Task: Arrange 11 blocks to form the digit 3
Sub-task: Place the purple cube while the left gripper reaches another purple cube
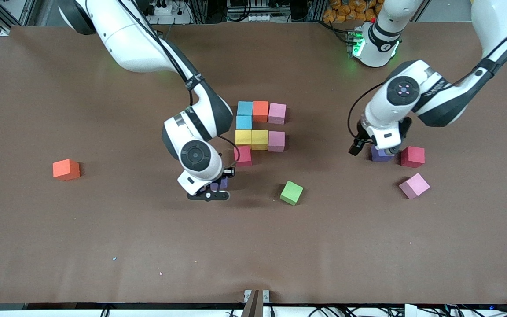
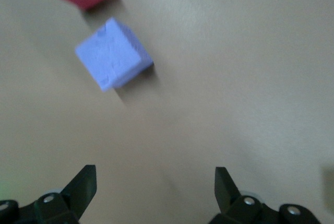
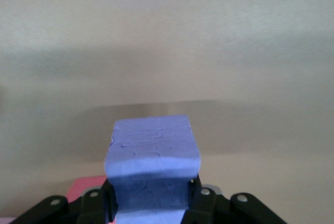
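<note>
The brown table (image 1: 60, 246) is taking up nearly the whole room's view, and the two white arms are reaching down onto it from their bases. In the middle the unfinished figure (image 1: 260, 127) is sitting as a tight cluster: teal, orange and pink cubes in the bar farthest from the front camera, one teal cube under it, then yellow, yellow and pink, and a red cube (image 1: 243, 155) hanging off the corner nearest the camera. The right gripper (image 1: 218, 185) is hovering just beside that red cube, toward the camera, and its fingers are clamping a purple cube (image 3: 151, 172) by two opposite sides, with the cube sticking out past the fingertips. The left gripper (image 2: 155, 187) is hanging over the left arm's end of the table with its fingers spread wide and gripping nothing; a second purple cube (image 2: 113, 52) is lying on the table ahead of the fingertips, clear of both, with another red cube (image 1: 413, 156) just beside it. A loose pink cube (image 1: 414, 185), a green cube (image 1: 292, 192) and an orange cube (image 1: 66, 169) are lying apart, nearer the camera.
</note>
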Action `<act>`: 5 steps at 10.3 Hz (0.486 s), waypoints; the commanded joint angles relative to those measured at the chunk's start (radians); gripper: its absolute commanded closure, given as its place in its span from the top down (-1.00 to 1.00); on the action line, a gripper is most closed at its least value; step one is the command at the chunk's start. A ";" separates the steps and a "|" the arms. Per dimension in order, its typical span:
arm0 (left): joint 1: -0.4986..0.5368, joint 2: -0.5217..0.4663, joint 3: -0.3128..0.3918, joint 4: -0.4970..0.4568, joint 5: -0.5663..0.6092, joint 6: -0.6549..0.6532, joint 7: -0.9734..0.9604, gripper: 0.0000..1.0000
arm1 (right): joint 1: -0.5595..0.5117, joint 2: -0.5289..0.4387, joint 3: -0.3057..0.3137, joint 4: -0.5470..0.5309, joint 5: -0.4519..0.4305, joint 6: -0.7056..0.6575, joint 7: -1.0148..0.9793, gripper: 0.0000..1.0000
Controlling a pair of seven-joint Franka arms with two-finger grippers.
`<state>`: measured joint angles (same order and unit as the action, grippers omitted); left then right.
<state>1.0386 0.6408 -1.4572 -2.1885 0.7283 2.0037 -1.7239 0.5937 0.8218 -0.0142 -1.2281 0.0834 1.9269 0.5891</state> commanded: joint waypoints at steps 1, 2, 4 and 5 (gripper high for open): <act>0.043 -0.016 0.027 -0.002 0.014 -0.031 0.317 1.00 | 0.038 0.092 -0.003 0.130 0.006 -0.013 0.051 -0.76; 0.046 -0.015 0.070 0.009 0.014 -0.029 0.433 1.00 | 0.044 0.099 -0.003 0.134 0.006 0.001 0.051 -0.76; 0.040 -0.010 0.130 0.018 0.032 -0.025 0.635 1.00 | 0.054 0.111 -0.001 0.134 0.010 0.040 0.051 -0.76; 0.035 0.009 0.161 0.018 0.061 -0.016 0.702 1.00 | 0.061 0.114 -0.003 0.134 0.009 0.047 0.051 -0.76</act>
<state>1.0857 0.6418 -1.3309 -2.1761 0.7451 1.9868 -1.1159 0.6458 0.9059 -0.0142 -1.1402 0.0843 1.9721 0.6245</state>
